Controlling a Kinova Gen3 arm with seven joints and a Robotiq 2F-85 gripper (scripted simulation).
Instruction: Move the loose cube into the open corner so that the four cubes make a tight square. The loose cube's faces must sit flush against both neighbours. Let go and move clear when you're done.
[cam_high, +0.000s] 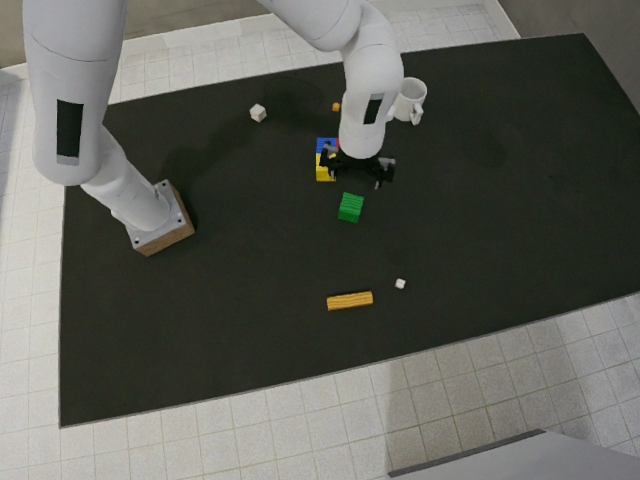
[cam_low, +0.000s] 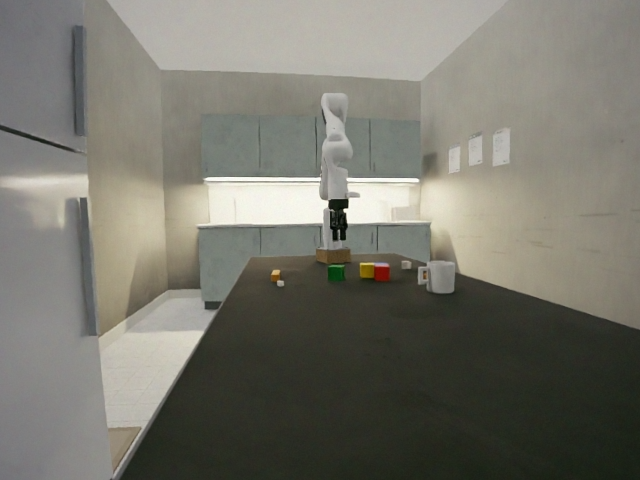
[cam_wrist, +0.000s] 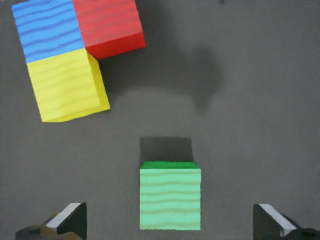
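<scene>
The loose green cube (cam_high: 351, 207) (cam_low: 336, 272) (cam_wrist: 170, 199) stands apart from the other three. A blue cube (cam_wrist: 49, 30), a yellow cube (cam_high: 324, 173) (cam_low: 367, 270) (cam_wrist: 67, 85) and a red cube (cam_low: 382, 273) (cam_wrist: 107, 22) form an L. Its open corner lies beside yellow and red, on the green cube's side. In the wrist view the L is turned slightly against the green cube. My gripper (cam_high: 355, 180) (cam_low: 339, 240) (cam_wrist: 169, 222) is open and empty, high above the table, its fingers left and right of the green cube in the wrist view. The arm hides most of red in the top view.
A white mug (cam_high: 408, 103) (cam_low: 442, 277) stands beyond the L. A white block (cam_high: 257, 113) (cam_low: 406, 265) and a small orange cube (cam_high: 336, 106) lie on that side too. An orange bar (cam_high: 349, 300) (cam_low: 276, 275) and a small white cube (cam_high: 400, 283) (cam_low: 280, 283) lie on the opposite side.
</scene>
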